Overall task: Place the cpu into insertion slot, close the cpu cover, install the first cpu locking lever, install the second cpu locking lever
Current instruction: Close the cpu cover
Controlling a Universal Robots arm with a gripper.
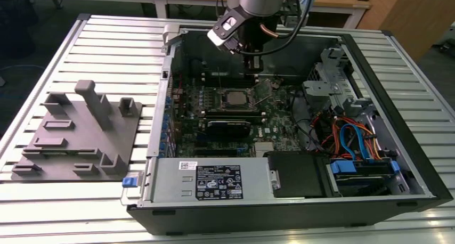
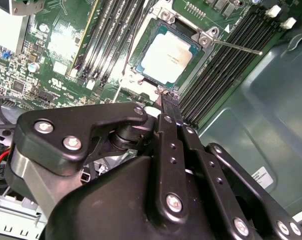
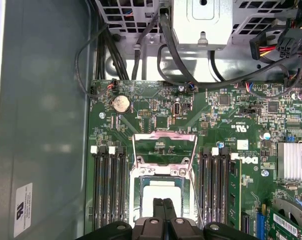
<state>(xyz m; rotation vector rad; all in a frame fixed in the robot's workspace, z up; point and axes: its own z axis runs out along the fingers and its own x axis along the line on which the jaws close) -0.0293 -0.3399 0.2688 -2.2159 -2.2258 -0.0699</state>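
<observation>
The cpu (image 2: 166,55) lies flat in the insertion slot (image 2: 140,76) on the green board, its silver top bare; it also shows in the other two views (image 1: 238,98) (image 3: 162,196). In the first wrist view the cpu cover (image 3: 164,163) looks lifted at the slot's far side, with board showing through its window. A thin locking lever (image 2: 236,46) sticks out over the memory slots. My gripper (image 2: 167,99) is shut with nothing in it. It hangs some way above the board near the slot and inside the case (image 1: 253,71).
Long black memory slots (image 3: 108,190) (image 3: 213,187) flank the socket. Case walls (image 1: 172,52) close in around the board. Cables and a drive cage (image 1: 334,79) stand at the exterior view's right, and a power supply (image 1: 213,183) at the front. A grey fixture (image 1: 78,132) lies outside on the table.
</observation>
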